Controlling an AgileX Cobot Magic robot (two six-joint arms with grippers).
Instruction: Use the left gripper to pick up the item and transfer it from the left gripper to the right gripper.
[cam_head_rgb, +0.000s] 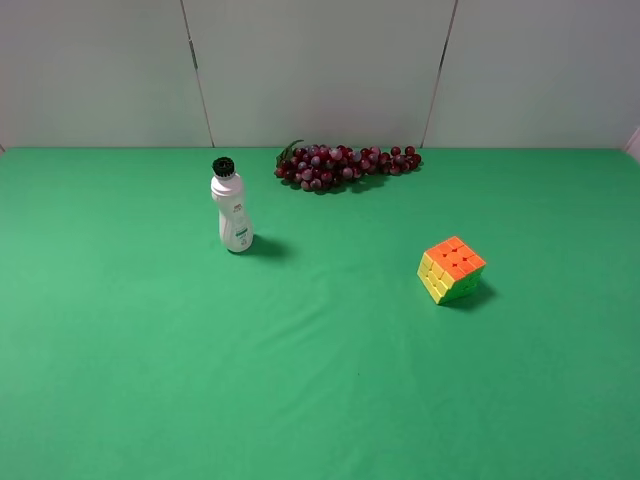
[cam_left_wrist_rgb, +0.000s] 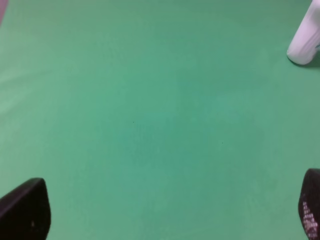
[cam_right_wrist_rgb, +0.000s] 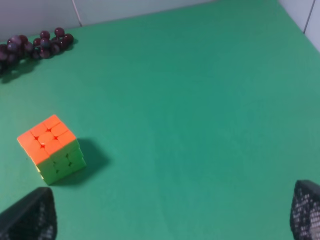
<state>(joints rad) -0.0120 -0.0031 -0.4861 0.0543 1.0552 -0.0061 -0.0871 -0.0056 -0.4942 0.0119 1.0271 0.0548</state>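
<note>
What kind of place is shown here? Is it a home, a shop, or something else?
Most likely a robot test bench, not a home or shop. An even green cloth covers the table, plain pale panels close off the back, and only three unrelated props sit apart: a puzzle cube, a white bottle, a bunch of grapes.

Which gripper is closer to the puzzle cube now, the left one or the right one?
Right. The right gripper has the puzzle cube well ahead and to the left of its open jaws. The left gripper sees only the white bottle; no cube is in its view.
</note>
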